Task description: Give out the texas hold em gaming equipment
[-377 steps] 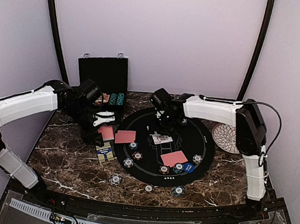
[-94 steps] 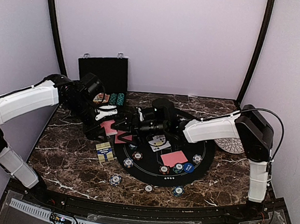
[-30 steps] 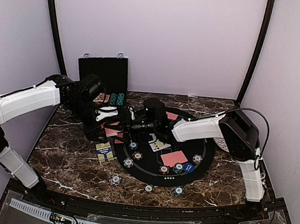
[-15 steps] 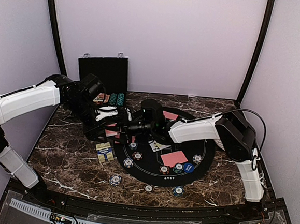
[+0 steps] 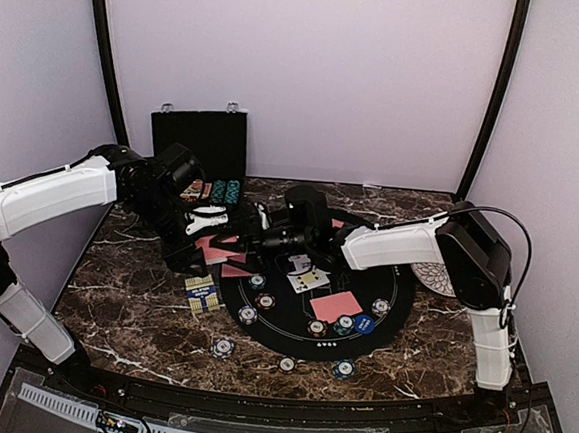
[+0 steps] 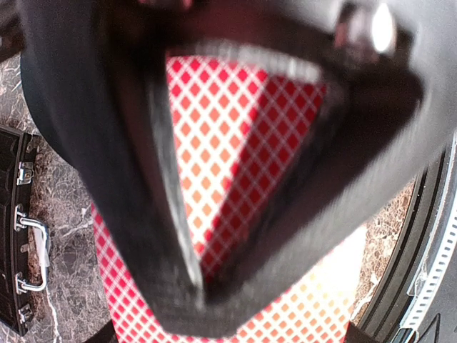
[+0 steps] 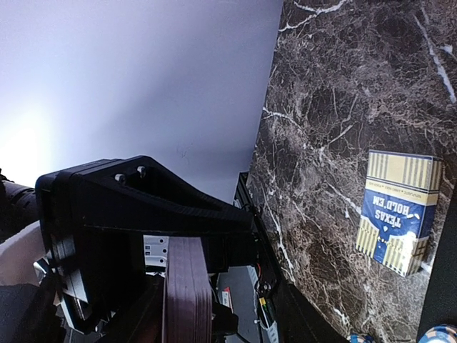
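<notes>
My left gripper [image 5: 204,236] is shut on a stack of red-backed cards [image 6: 243,136], with its jaws pinched together over them [image 6: 193,286]. My right gripper [image 5: 242,237] reaches left across the black mat to that stack. In the right wrist view the stack shows edge-on [image 7: 187,286], with my right fingers open around it. A red-backed card [image 5: 335,305] and a face-up card [image 5: 308,279] lie on the mat, among several striped chips [image 5: 265,301] and a blue disc [image 5: 363,324].
The black case [image 5: 200,141] stands open at the back left. A Texas Hold'em card box [image 5: 201,292] lies left of the mat [image 5: 396,285] and also shows in the right wrist view [image 7: 397,211]. Three chips [image 5: 222,348] lie near the front. The white plate [image 5: 437,273] sits at the right.
My right arm swung left from the mat's centre to the stack in my left gripper. In the last half second it drew back slightly to the right. The left arm stayed put.
</notes>
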Motion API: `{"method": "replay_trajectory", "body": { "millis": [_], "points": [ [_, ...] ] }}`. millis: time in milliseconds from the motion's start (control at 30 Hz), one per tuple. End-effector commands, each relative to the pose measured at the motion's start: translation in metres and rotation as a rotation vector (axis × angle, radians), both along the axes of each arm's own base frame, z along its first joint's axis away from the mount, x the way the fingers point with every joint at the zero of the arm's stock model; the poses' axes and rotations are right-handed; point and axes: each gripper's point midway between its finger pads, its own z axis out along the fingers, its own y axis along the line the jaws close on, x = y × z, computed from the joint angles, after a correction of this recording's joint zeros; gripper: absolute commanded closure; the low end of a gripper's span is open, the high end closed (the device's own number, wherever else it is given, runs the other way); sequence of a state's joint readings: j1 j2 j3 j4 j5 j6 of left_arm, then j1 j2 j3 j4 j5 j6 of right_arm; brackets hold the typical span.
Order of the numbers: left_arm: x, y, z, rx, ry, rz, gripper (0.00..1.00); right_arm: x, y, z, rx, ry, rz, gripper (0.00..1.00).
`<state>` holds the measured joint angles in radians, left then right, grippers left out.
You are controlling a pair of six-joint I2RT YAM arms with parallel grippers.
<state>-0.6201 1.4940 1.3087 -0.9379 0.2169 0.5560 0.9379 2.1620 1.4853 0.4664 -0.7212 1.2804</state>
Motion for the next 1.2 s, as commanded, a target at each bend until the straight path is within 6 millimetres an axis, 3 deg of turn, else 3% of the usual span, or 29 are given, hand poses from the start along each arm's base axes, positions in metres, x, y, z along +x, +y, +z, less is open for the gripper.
{"method": "replay_trajectory", "body": {
  "millis": [0,267,633,1167],
  "points": [
    [-0.001,0.000,0.014,-0.027,-0.028,-0.001,1.00,0.007,-0.017,0.024,0.005,-0.053,-0.025,0.46],
    [-0.001,0.000,0.013,-0.026,-0.024,0.000,1.00,0.005,-0.024,0.046,0.041,-0.071,-0.018,0.50],
    [0.000,0.000,0.014,-0.023,-0.027,0.001,1.00,0.000,-0.030,0.042,0.036,-0.045,0.002,0.80],
    [0.001,0.000,0.013,-0.019,-0.025,0.001,1.00,0.005,-0.045,0.048,0.040,-0.041,-0.009,0.88]
  ]
}}
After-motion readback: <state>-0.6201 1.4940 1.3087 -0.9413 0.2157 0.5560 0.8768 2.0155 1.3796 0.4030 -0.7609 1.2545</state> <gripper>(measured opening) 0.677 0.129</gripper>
